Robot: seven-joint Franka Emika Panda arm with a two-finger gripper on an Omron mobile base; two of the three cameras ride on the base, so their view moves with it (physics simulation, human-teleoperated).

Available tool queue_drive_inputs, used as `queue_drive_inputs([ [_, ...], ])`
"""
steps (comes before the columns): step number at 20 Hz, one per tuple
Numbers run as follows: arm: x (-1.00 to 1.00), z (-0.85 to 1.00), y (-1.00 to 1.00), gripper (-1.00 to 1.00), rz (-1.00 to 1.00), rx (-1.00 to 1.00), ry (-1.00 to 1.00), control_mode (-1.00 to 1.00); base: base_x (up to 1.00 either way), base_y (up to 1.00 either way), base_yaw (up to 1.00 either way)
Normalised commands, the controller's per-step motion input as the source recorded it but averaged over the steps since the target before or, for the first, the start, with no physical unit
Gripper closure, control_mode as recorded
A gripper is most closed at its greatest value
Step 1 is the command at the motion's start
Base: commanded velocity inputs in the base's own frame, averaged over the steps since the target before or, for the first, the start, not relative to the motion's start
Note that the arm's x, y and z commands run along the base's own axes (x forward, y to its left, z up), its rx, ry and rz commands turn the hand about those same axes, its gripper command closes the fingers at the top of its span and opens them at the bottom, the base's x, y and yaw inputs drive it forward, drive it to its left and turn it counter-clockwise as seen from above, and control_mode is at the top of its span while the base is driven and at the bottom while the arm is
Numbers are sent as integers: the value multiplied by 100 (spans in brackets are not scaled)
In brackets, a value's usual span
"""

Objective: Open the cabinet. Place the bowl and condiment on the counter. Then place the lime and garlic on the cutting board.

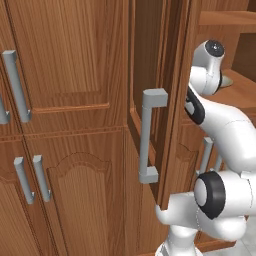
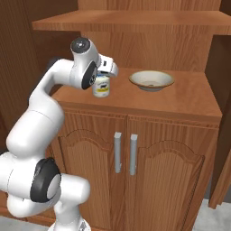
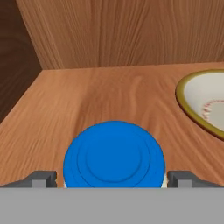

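Note:
The cabinet (image 1: pixel 65 50) has its upper door (image 1: pixel 150 65) swung open and seen edge-on. On the brown wooden ledge (image 2: pixel 189 97) inside stand the condiment (image 2: pixel 101 86), a pale jar with a blue lid (image 3: pixel 114 155), and the cream bowl (image 2: pixel 151 80) to its right. My gripper (image 2: pixel 105 73) hangs just above the jar. In the hand view the gripper (image 3: pixel 112 178) is open, its fingertips (image 3: pixel 43 178) straddling the lid with small gaps. The bowl's rim (image 3: pixel 192 109) shows at the right. The lime, garlic, cutting board and counter are out of view.
A wooden shelf (image 2: pixel 135 20) runs above the ledge, close over my arm. Below the ledge are arched lower doors with grey handles (image 2: pixel 118 152). The open door's long grey handle (image 1: pixel 149 136) sticks out left of the arm. The cabinet's side wall (image 3: pixel 13 52) is close by the jar.

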Motion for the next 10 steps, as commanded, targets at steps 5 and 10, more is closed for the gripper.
queue_drive_inputs([
  [5, 49, -16, 0, -100, 0, -4, 4, -100, 0, 0, 0],
  [10, 7, -5, 0, 100, 0, -1, 1, -100, 0, 0, 0],
])
